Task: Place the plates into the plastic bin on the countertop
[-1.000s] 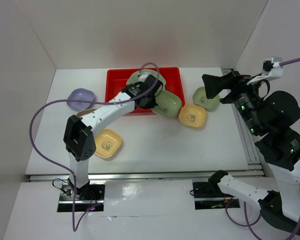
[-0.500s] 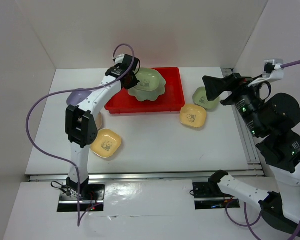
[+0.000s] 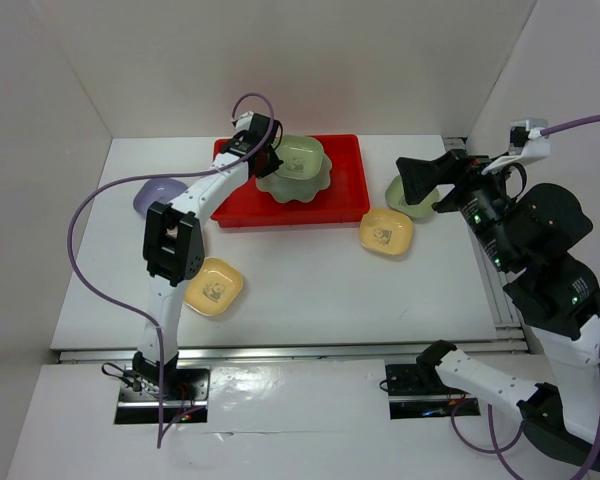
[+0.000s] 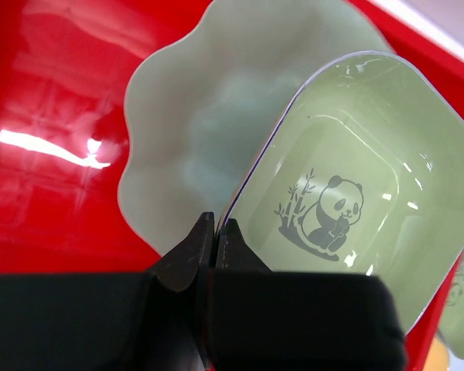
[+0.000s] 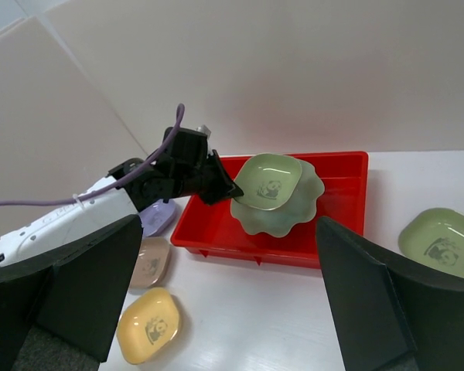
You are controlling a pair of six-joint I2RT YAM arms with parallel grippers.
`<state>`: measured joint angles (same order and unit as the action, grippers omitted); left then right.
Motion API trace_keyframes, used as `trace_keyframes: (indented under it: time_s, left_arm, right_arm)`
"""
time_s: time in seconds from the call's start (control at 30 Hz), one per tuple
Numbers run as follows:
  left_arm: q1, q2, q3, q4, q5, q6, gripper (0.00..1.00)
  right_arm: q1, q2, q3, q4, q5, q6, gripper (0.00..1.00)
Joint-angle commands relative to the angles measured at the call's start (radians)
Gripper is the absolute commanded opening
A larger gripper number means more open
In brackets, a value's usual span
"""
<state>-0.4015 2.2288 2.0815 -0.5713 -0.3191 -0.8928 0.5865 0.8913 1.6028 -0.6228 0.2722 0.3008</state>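
Right, L hand (image 4: pixel 214 232) clamped the rim of the green dish (image 4: pixel 356 209), held tilted right over the scalloped plate (image 4: pixel 178 131) in the red bin (image 4: pixel 46 116); fingers pointed down at a slant. R hand (image 5: pixel 228 297) gaped wide, well apart.

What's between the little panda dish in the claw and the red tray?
The large pale green scalloped dish lies beneath the panda dish, in the red tray; left wrist view shows it.

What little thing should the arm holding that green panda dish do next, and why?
Probably ease down and open the left fingers: they pinch the rim of the small green dish, which hangs over the scalloped dish inside the red bin, so letting go should leave it there.
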Motion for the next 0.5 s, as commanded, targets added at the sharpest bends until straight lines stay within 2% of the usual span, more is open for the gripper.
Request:
trace_keyframes:
  time_s: [0.0, 0.07, 0.17, 0.3, 0.33, 0.37, 0.4, 0.47]
  left_arm:
    - [-0.003, -0.018, 0.04, 0.077, 0.003, 0.011, 0.0]
    - [-0.003, -0.005, 0.04, 0.091, 0.017, 0.023, 0.0]
    - [-0.003, 0.017, 0.049, 0.102, 0.017, 0.035, 0.05]
    - [-0.003, 0.037, 0.069, 0.126, 0.017, 0.074, 0.33]
    - [-0.003, 0.048, 0.078, 0.126, 0.017, 0.074, 0.56]
    - [-0.003, 0.048, 0.09, 0.126, 0.017, 0.087, 0.69]
    - [-0.003, 0.048, 0.091, 0.126, 0.008, 0.088, 0.76]
    - [-0.003, 0.048, 0.091, 0.14, 0.008, 0.1, 0.78]
  right_arm:
    - [-0.002, -0.005, -0.007, 0.015, -0.01, -0.02, 1.0]
    - [-0.002, -0.005, -0.007, 0.015, -0.019, -0.02, 1.0]
    - [-0.002, 0.005, -0.017, 0.015, -0.019, -0.029, 1.0]
    - [-0.002, -0.005, -0.017, 0.006, -0.019, -0.038, 1.0]
    - [-0.002, -0.005, -0.017, 0.006, -0.019, -0.038, 1.0]
    - [-0.002, -0.005, -0.017, 0.006, -0.019, -0.048, 1.0]
    - [-0.002, -0.005, -0.017, 0.006, -0.01, -0.048, 1.0]
    - [-0.002, -0.005, -0.017, 0.006, -0.01, -0.048, 1.0]
